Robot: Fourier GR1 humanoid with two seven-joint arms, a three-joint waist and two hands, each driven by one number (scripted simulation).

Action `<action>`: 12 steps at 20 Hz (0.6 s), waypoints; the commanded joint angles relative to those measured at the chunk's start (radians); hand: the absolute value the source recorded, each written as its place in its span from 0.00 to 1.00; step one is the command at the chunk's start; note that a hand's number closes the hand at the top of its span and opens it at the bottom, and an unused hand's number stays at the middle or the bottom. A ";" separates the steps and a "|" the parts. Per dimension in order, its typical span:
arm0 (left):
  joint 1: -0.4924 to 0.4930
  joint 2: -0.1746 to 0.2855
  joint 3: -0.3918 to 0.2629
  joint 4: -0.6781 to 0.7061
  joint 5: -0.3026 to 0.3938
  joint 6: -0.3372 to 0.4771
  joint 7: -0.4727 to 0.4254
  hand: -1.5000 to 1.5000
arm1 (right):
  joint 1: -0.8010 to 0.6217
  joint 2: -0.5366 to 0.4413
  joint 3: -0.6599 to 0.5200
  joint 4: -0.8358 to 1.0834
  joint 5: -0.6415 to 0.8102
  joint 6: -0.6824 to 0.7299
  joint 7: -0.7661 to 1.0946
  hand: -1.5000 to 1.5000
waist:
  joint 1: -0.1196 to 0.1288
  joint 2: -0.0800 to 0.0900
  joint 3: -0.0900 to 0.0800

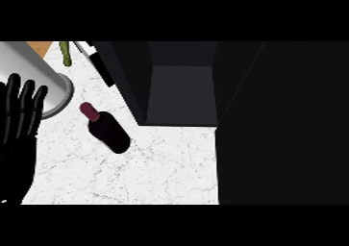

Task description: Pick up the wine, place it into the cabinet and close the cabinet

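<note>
As you look down from the head view, you have: one left hand (14,115), fingers straight and spread, resting at the left edge; one wine bottle (109,129) on the white counter (134,178), apart from that hand, just left of the open dark cabinet (180,91).

Nothing readable turned up on this one: no text, brand, number or sign could be made out on the dark wine bottle (109,130), on the cabinet (180,91), or on the marbled counter (134,178).
</note>
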 commanded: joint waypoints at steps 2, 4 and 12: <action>-0.048 -0.060 -0.077 0.079 -0.099 0.059 0.000 0.00 | 0.030 -0.019 0.009 -0.023 -0.029 0.054 0.004 0.00 | -0.017 0.012 0.015; -0.037 -0.045 -0.074 0.079 -0.070 0.030 0.024 0.00 | 0.124 -0.057 -0.036 -0.153 -0.108 0.104 0.034 0.00 | -0.021 0.010 0.015; -0.129 -0.086 -0.237 0.121 0.151 0.256 0.235 0.00 | 0.159 -0.084 0.095 -0.194 -0.153 0.179 0.181 0.00 | -0.019 0.011 0.015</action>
